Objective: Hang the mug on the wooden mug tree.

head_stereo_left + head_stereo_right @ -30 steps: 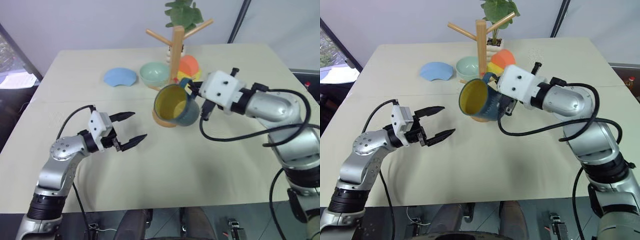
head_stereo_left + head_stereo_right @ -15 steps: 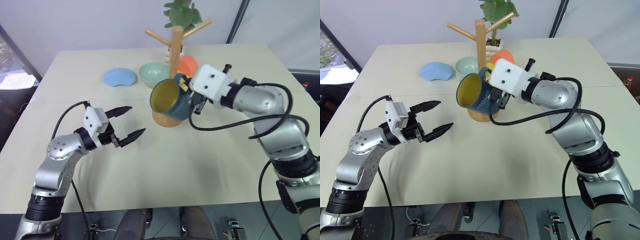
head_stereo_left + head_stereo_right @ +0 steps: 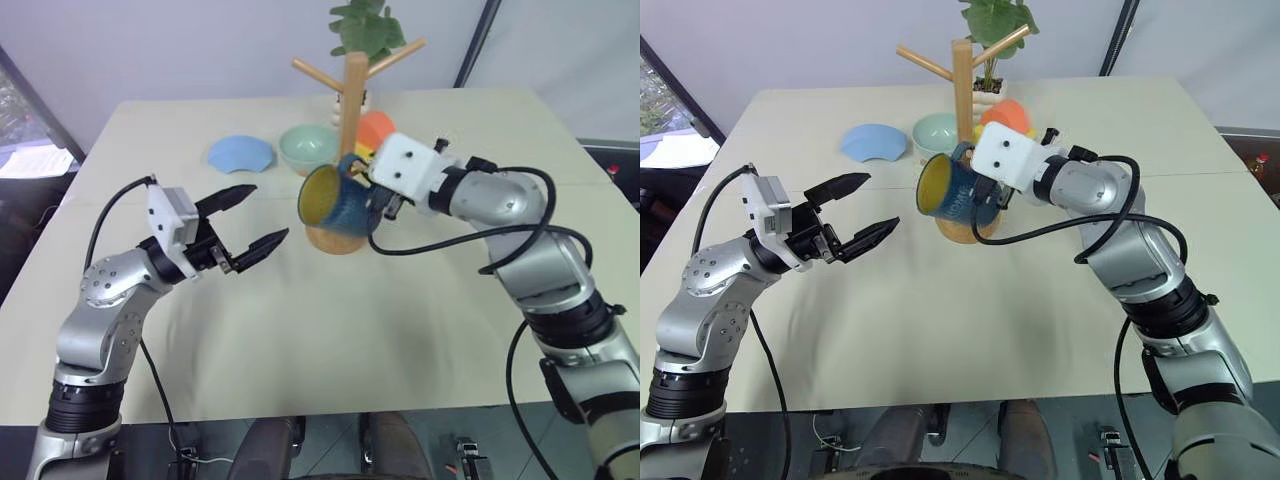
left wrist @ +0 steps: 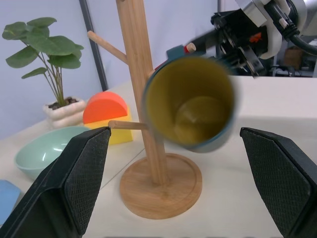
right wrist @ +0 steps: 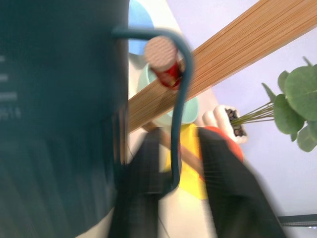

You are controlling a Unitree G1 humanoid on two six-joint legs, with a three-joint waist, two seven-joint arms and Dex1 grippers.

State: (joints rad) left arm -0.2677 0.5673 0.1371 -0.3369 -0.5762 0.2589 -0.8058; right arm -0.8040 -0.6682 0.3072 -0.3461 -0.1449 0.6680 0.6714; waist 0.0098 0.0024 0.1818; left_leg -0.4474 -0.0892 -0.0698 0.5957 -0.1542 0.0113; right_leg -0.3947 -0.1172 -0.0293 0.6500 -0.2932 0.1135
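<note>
Right claw (image 3: 985, 195): black fingers straddle the loop handle of the dark blue-teal mug with yellow inside (image 3: 950, 190); from the right wrist view the fingers look parted on either side of the handle, so I cannot say for sure whether they grip or have let go.
Left claw (image 3: 245, 225): fingers spread wide, holding nothing, hovering over the beige counter (image 3: 330, 340), aimed toward the mug from well apart.
Mug position: tipped on its side, mouth facing the left claw, off the counter, just beside the post of the tall light-wood mug tree on a round disc base (image 3: 352, 110).
Peg contact: in the right wrist view a red-tipped wooden peg (image 5: 162, 57) passes through the handle loop, near its top.
Step in hand: seating the handle on the peg, judged nearly done.
Doing it well: let the handle slide down the angled peg toward the post before backing off; withdraw straight back along the finger line so neither finger snags the loop; watch for swing.
Nearby: pale green bowl (image 3: 308, 148), blue plate piece (image 3: 241, 154), orange and yellow blocks (image 3: 377, 130), potted plant (image 3: 367, 25) behind.
</note>
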